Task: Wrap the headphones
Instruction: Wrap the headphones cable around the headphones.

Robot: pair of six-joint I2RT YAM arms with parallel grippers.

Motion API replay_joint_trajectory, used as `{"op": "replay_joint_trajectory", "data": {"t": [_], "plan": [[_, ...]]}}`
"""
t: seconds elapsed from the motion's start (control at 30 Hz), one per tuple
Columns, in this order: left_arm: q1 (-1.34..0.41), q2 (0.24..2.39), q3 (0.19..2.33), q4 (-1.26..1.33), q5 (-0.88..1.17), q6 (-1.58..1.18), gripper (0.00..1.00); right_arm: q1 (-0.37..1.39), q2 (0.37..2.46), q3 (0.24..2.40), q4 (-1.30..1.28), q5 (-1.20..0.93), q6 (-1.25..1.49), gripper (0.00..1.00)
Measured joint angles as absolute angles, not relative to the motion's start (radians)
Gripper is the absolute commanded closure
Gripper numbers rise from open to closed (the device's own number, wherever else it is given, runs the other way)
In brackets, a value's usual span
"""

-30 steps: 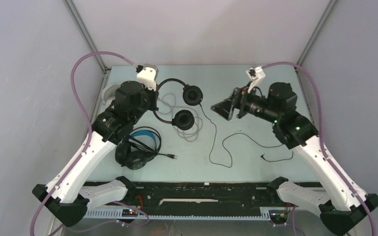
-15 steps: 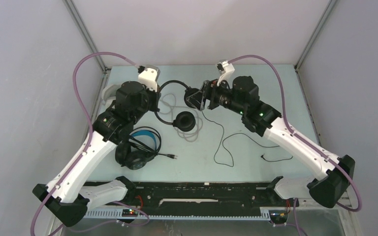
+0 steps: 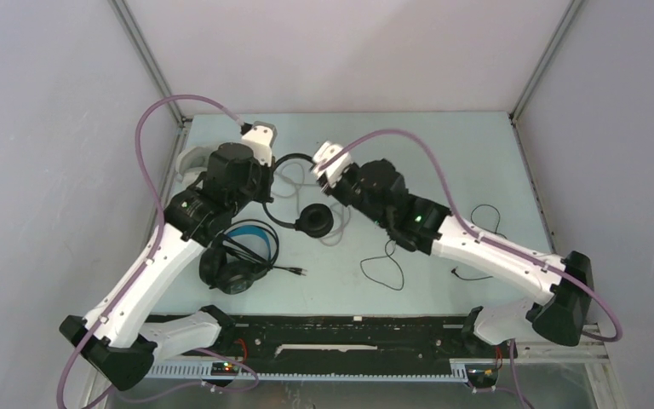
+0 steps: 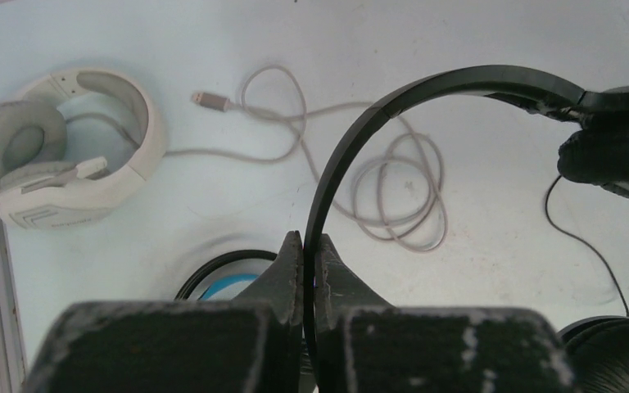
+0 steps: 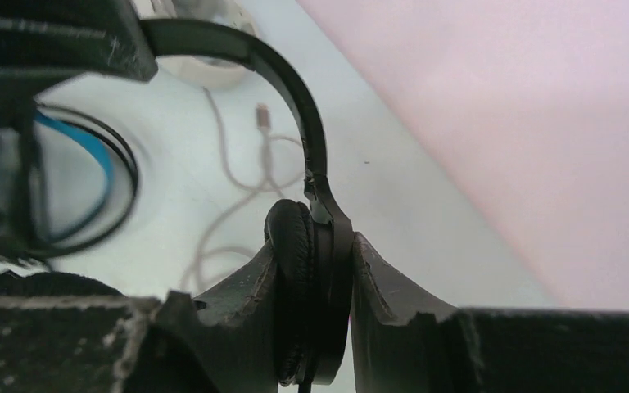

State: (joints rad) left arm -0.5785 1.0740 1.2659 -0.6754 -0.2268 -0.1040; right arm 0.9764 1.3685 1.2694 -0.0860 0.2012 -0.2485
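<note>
step: steadying the black on-ear pair (image 3: 313, 220) before winding its cord (image 4: 577, 239).
left tool (image 4: 305, 246): pressed together on the headband (image 4: 459, 78).
right tool (image 5: 315, 254): pinching one ear cup (image 5: 295, 270).
place: between both tools, left of centre, far half of the tabletop (image 3: 443, 145).
next: probably one tool lets go to gather the slack cord lying near right.
</note>
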Motion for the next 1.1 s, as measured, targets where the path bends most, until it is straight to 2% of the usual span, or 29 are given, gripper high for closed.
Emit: {"op": "replay_joint_trajectory", "data": {"t": [0.13,0.17,0.27,0.47,0.77,0.87,1.1], "plan": [[-0.574,1.089,1.266,-0.728,-0.229,-0.116,1.0,1.056,1.404,1.233,-0.047,0.321,-0.469,0.86],[-0.573,1.09,1.266,-0.737,-0.229,-0.12,1.0,1.065,1.413,1.229,-0.039,0.34,-0.504,0.82],[-0.571,1.094,1.266,-0.754,-0.23,-0.133,1.0,1.077,1.425,1.225,-0.021,0.373,-0.554,0.59],[-0.566,1.118,1.267,-0.744,-0.226,-0.14,1.0,1.092,1.38,1.218,-0.096,0.299,-0.548,0.27],[-0.561,1.16,1.3,-0.746,-0.221,-0.141,1.0,1.116,1.1,1.136,-0.187,0.048,-0.602,0.23],[-0.561,1.168,1.316,-0.748,-0.219,-0.142,1.0,1.153,1.091,1.136,-0.196,0.002,-0.661,0.2],[-0.561,1.182,1.326,-0.764,-0.204,-0.142,1.0,1.24,1.18,1.125,-0.237,0.008,-0.833,0.2]]}}
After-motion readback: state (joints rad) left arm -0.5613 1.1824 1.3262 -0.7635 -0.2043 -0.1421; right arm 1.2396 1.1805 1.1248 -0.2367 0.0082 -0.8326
